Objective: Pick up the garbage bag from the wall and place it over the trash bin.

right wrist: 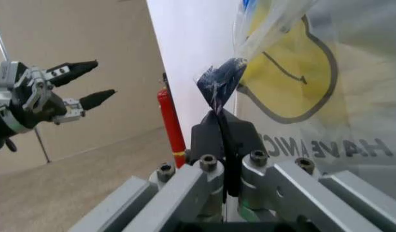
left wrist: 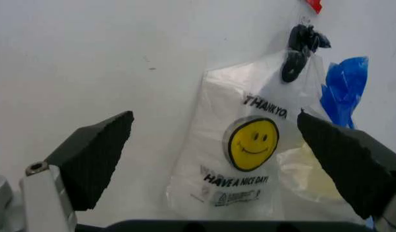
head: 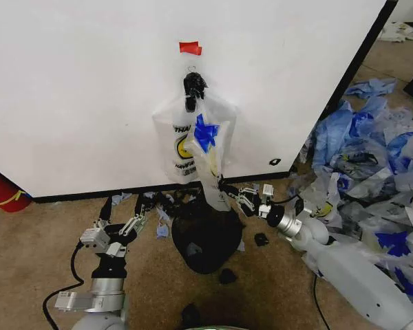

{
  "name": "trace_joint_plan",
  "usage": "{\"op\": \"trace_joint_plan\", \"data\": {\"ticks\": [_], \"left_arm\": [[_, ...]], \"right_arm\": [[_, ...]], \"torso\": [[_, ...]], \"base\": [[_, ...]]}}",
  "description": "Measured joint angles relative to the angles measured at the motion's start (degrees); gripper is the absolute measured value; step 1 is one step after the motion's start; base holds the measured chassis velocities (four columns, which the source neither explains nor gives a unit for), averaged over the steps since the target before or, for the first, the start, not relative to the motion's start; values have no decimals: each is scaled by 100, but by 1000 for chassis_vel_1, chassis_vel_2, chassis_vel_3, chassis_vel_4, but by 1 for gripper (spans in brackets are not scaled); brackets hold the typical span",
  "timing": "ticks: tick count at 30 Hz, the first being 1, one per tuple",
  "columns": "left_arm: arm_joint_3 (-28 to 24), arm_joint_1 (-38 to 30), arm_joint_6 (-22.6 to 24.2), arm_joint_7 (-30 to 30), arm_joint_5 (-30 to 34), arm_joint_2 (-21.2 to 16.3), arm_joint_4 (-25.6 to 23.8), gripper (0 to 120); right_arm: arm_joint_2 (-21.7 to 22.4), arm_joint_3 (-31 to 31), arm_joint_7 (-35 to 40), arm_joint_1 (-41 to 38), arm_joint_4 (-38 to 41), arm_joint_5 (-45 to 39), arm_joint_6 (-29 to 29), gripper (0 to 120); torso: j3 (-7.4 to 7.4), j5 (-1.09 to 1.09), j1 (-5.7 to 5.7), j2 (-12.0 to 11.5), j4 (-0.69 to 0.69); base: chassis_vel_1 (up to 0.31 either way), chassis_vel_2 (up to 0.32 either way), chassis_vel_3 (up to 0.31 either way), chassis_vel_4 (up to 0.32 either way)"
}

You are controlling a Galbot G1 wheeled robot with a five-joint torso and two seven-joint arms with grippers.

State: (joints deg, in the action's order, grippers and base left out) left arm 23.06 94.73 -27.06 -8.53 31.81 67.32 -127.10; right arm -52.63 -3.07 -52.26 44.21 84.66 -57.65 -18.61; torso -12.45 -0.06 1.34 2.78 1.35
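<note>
**Bag pinched at its lower end, hanging on the wall**

Against the white wall (head: 89, 89): the garbage bag (head: 208, 148), smiley face and blue patch showing, hung from a black hook (head: 193, 86) under a strip of red tape (head: 190, 48). Directly below on the carpet: the trash bin (head: 206, 237), lying dark at the wall's foot. Pressed together on the bag's lower end: right gripper (head: 228, 190). Left of the bin, pointed at the wall, fingers spread wide, touching nothing: left gripper (head: 124, 221).
</note>
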Motion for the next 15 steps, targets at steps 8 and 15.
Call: {"op": "trace_joint_plan", "data": {"ticks": [8,15], "left_arm": [[-2,-6,-7,3,-3,-19,0,100],[-3,1,-12,3,-3,-30,-3,100]], "right_arm": [[5,52,-133,17,-12,120,-21,0],[23,89,-202,44,-6,145,-26,0]], "torso": [[0,0,0,0,0],[0,0,0,0,0]], "base": [[0,0,0,0],[0,0,0,0]]}}
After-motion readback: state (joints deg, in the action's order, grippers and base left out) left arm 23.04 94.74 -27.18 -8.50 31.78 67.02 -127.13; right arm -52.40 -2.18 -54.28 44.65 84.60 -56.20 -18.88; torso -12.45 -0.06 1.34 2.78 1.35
